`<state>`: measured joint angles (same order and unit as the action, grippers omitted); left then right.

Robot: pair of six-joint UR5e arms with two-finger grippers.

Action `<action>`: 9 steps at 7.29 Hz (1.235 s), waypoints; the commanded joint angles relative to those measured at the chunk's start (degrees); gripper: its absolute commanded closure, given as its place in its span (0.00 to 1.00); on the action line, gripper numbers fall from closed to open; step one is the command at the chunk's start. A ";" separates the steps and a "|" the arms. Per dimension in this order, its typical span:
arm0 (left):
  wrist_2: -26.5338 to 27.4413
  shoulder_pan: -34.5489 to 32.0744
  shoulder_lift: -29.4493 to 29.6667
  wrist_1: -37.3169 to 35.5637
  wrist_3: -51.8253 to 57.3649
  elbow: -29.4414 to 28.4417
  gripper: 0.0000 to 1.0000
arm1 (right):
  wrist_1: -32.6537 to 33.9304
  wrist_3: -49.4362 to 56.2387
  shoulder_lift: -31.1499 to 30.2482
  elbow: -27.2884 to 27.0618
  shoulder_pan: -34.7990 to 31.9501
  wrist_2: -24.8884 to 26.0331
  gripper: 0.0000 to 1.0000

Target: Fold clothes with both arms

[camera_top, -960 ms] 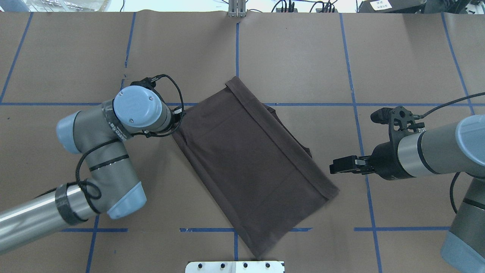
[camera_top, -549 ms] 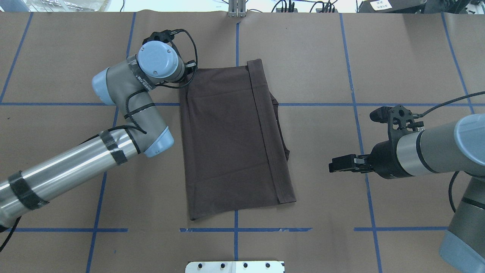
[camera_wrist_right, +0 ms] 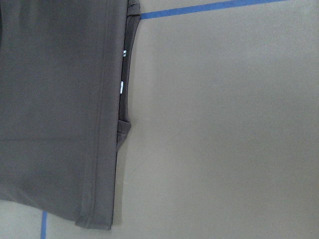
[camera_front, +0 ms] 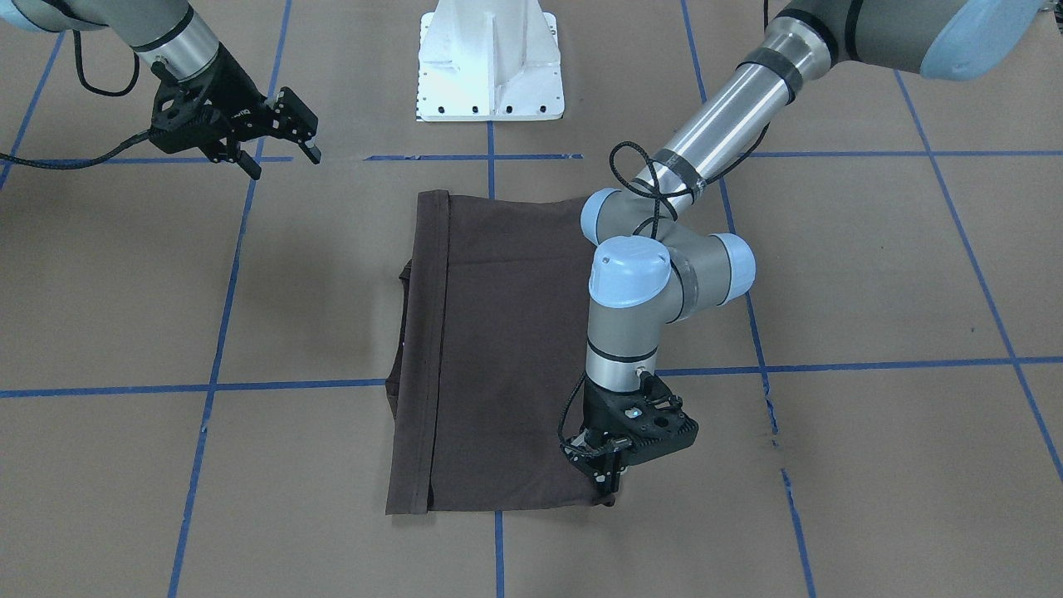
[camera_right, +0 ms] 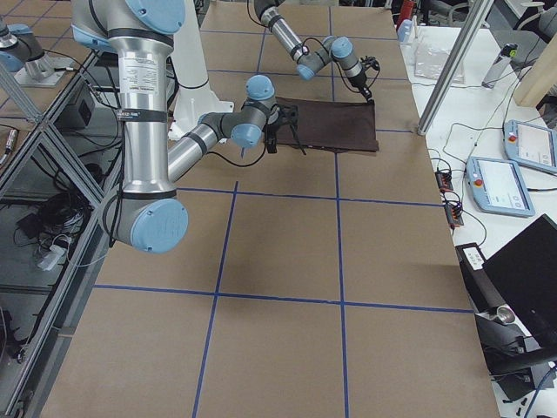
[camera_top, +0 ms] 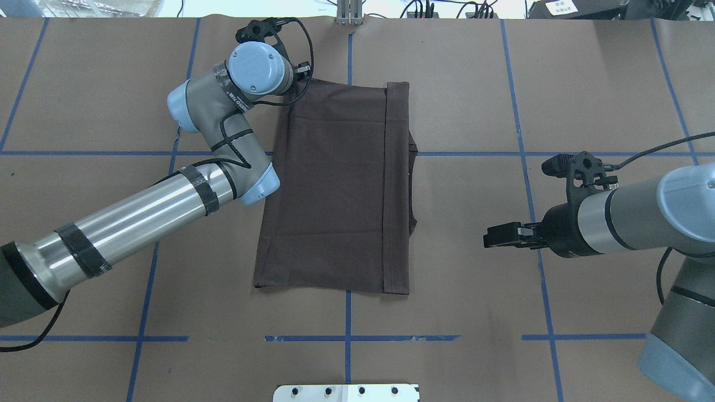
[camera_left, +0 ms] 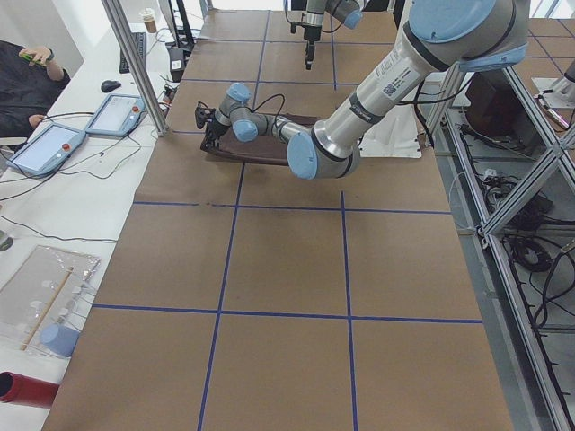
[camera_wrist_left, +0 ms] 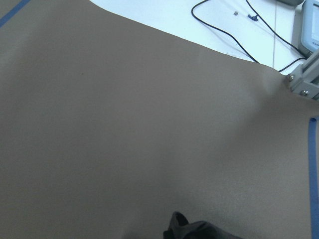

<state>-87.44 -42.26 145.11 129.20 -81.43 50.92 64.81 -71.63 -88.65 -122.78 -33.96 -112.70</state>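
Nearest the robot, white pedestal base [camera_top: 346, 392] at the edge of the brown-papered table [camera_top: 586, 84] crossed by blue tape lines [camera_top: 553, 335]. Just beyond, dark brown T-shirt [camera_top: 335, 190]: lies flat, folded into a long rectangle running near to far, with a hemmed band [camera_top: 396, 184] along the robot's right side and the collar [camera_top: 413, 184] peeking out from under that edge. Shows small white tags [camera_wrist_right: 121, 87] there in the right wrist view. Level with the shirt's middle and well apart on its right, right gripper [camera_top: 491, 237]: hovers above the table with fingers spread wide, holding nothing. At the shirt's far left corner, left gripper [camera_front: 610, 486]: points down at a slant, fingers pinched together on that corner of cloth, tips at the table. Shows as a small tuft of dark fabric at the bottom edge of the left wrist view. Past the table's far edge, cables [camera_top: 447, 8] and a metal post [camera_top: 349, 11]
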 commanded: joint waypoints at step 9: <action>-10.62 10.54 -31.61 -14.12 -30.81 49.66 0.06 | 17.28 -13.09 15.70 5.27 1.97 0.20 0.00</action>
<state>-103.15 -39.42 117.63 119.20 -102.29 93.73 81.90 -84.37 -73.19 -117.81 -32.35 -112.61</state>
